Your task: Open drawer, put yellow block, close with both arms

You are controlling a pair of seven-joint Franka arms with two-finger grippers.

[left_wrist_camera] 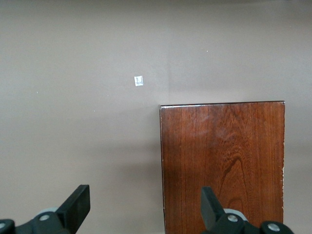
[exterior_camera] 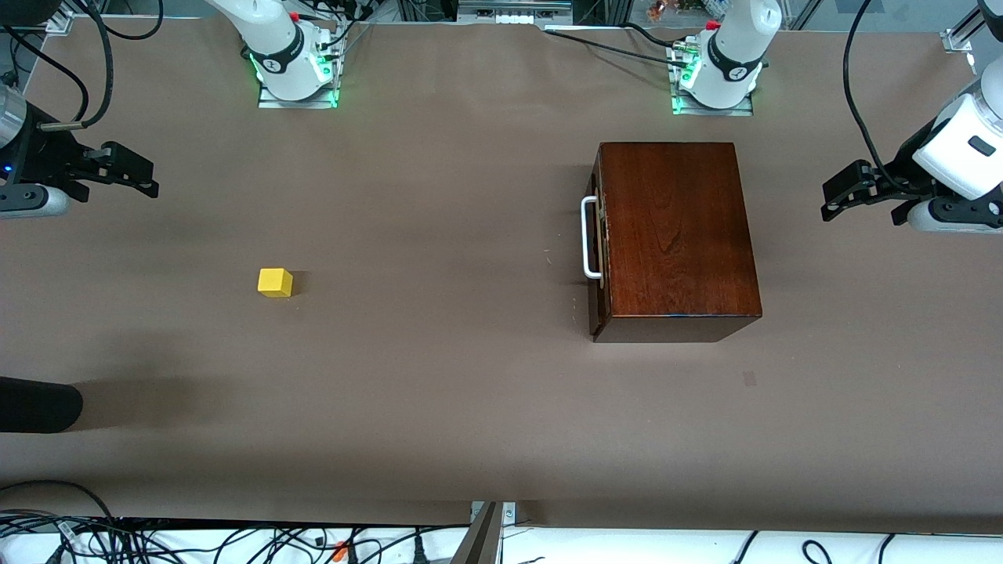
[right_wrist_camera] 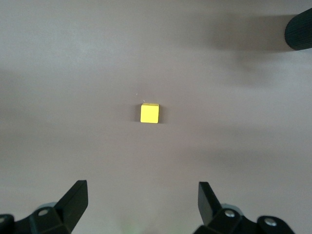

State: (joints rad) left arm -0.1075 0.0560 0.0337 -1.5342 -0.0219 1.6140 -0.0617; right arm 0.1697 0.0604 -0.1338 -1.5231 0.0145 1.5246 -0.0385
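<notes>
Left of centre in my front camera I see the yellow block (exterior_camera: pixel 275 283) on the table (exterior_camera: pixel 439 407), toward the right arm's end. The drawer (exterior_camera: pixel 597 235) sits closed in its wooden box (exterior_camera: pixel 674 231). Both the right gripper (exterior_camera: pixel 145 176) and left gripper (exterior_camera: pixel 834 196) hang spread, holding nothing.

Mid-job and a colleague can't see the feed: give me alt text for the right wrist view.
The yellow block sits alone on the brown table, untouched, ahead of the right gripper, whose jaws stand wide open above the table. A dark rounded object pokes in at one corner of the view.
</notes>
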